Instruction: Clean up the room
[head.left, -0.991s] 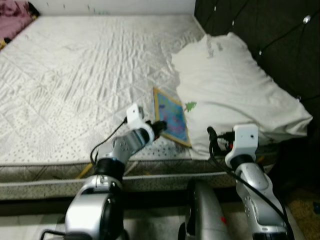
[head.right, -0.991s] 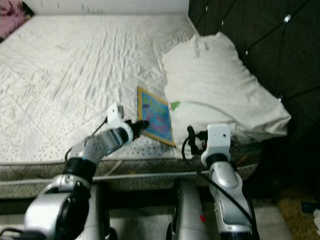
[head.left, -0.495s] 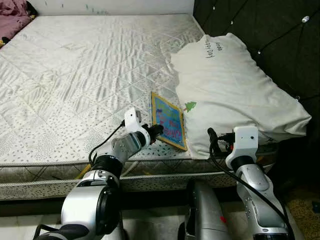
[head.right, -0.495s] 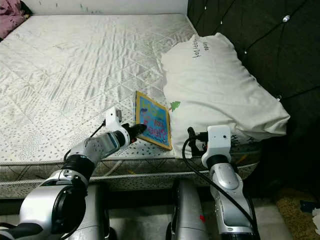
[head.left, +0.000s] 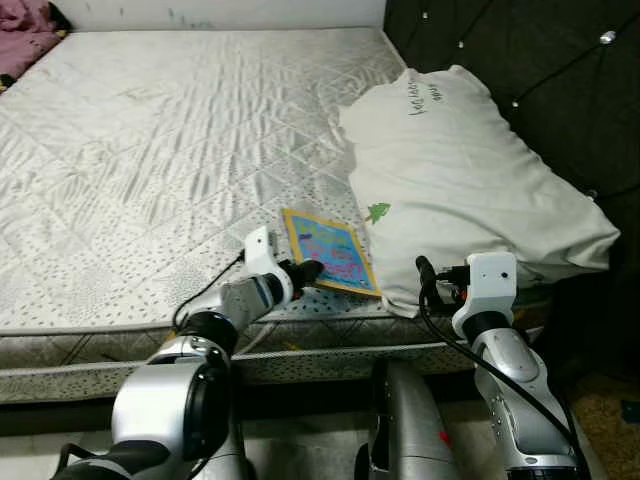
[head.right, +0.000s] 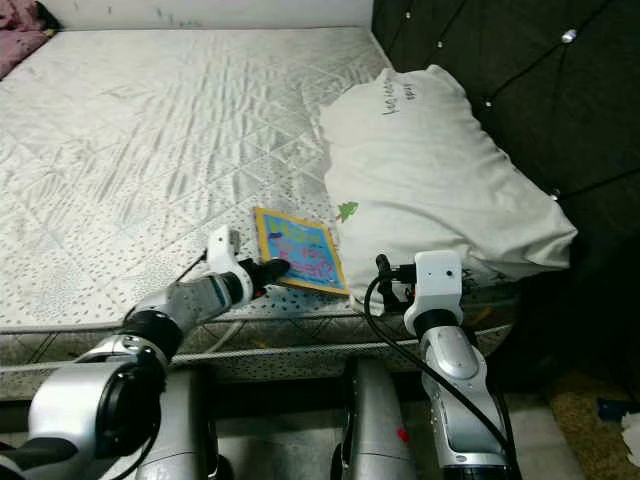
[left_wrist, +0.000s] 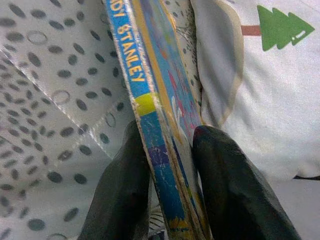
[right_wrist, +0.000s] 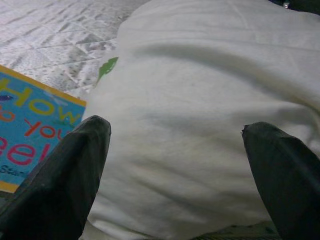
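1. I have the left gripper (head.left: 303, 271) clenched on the left edge of the book (head.left: 331, 251); in the left wrist view the two black fingers (left_wrist: 125, 195) sit either side of the spine.
2. The book lies on the mattress (head.left: 150, 150) near its front edge, with its left edge raised a little. Its right side touches or tucks just under the white pillow (head.left: 470, 190), which sits at about 2 o'clock from it.
3. Handling, as I judge it: a thin, stiff picture book, light, with a worn spine and a glossy cover that may slip. Held by one edge it could swing or sag, so I would keep the grip deep over the spine rather than on the page edges.
4. The pillow looks soft and bulky; it will give way rather than resist if the book drags against it.
5. Writing: the spine reads "...DY STANLEY" in yellow on blue. The cover in the right wrist view shows "How" and part of a red word, the rest cut off. The pillow carries a green tree print (left_wrist: 280, 27) and dark lettering near its top that I cannot read.
6. My right gripper (right_wrist: 180, 165) is spread wide, empty, pointed at the pillow at roughly 3 o'clock from the book.
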